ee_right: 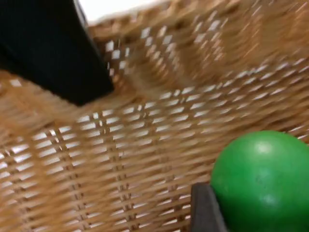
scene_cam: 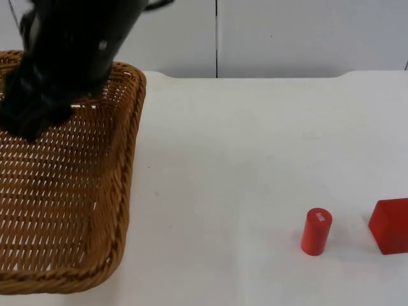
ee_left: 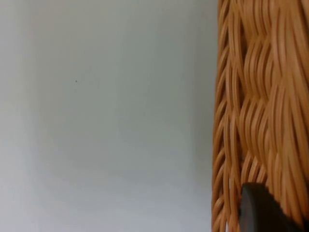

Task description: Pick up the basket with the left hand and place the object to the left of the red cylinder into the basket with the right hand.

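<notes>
We see the white tabletop [scene_cam: 255,159] with the wicker basket [scene_cam: 124,191] at its 9 o'clock side, and the left gripper [scene_cam: 32,121] has its fingers clamped on the basket's rim at about 11 o'clock. The right gripper [ee_right: 205,210] is above the basket's woven floor, fingers clamped on the green ball [ee_right: 263,181]. A red cube [scene_cam: 390,225] sits near the red cylinder [scene_cam: 316,231], at its 3 o'clock, both at the tabletop's 4 o'clock.

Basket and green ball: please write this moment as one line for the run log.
basket: wicker, at table's left | green ball: at right pincer, over basket weave | red cylinder: upright on table | red block: right of cylinder
</notes>
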